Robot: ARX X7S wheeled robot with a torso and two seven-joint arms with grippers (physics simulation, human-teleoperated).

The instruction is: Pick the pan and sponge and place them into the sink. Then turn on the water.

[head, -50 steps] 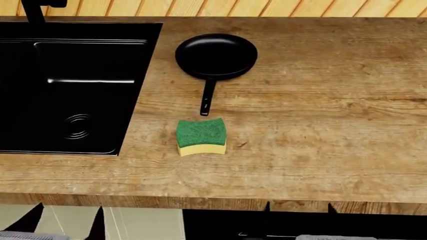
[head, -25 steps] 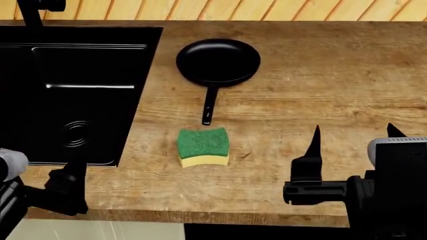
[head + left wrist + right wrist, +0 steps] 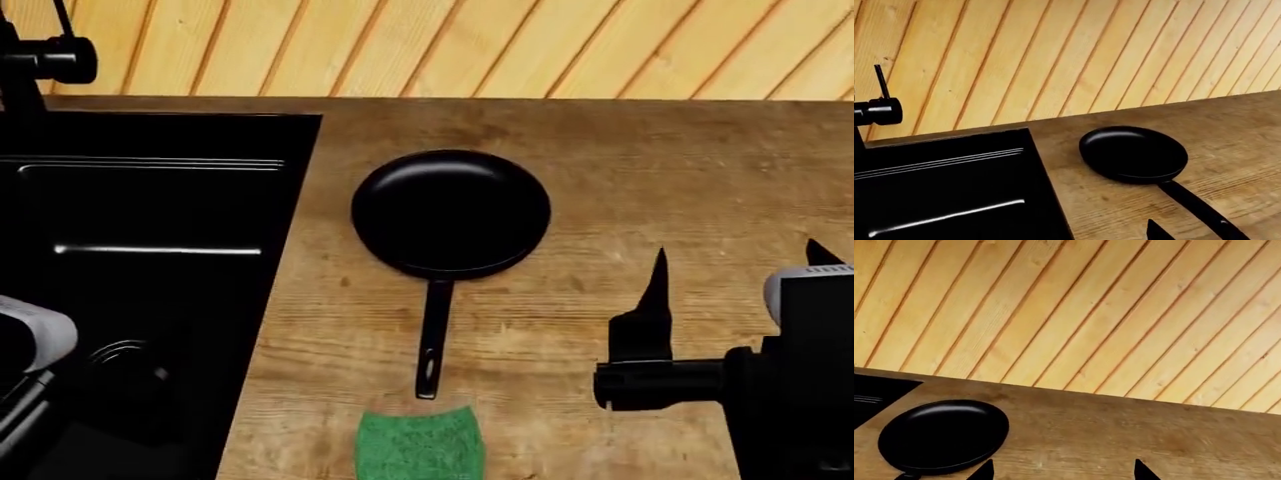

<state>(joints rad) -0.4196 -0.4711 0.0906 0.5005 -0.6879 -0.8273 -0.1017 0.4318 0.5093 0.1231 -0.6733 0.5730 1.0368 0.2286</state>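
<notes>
Round black frying pan (image 3: 451,213): mid-bench, beside the glossy black sink (image 3: 147,290); thin handle's long axis points toward the near edge. Right gripper (image 3: 731,275): nearer arm, jaws apart, empty, well off the handle. Left jaws: cannot tell.

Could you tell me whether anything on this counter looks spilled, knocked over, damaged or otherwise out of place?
Nothing stands out. The pan sits flat and upright on the wooden counter, the sponge lies green side up just beyond the handle's end, and the sink shows no running water or spill.
</notes>
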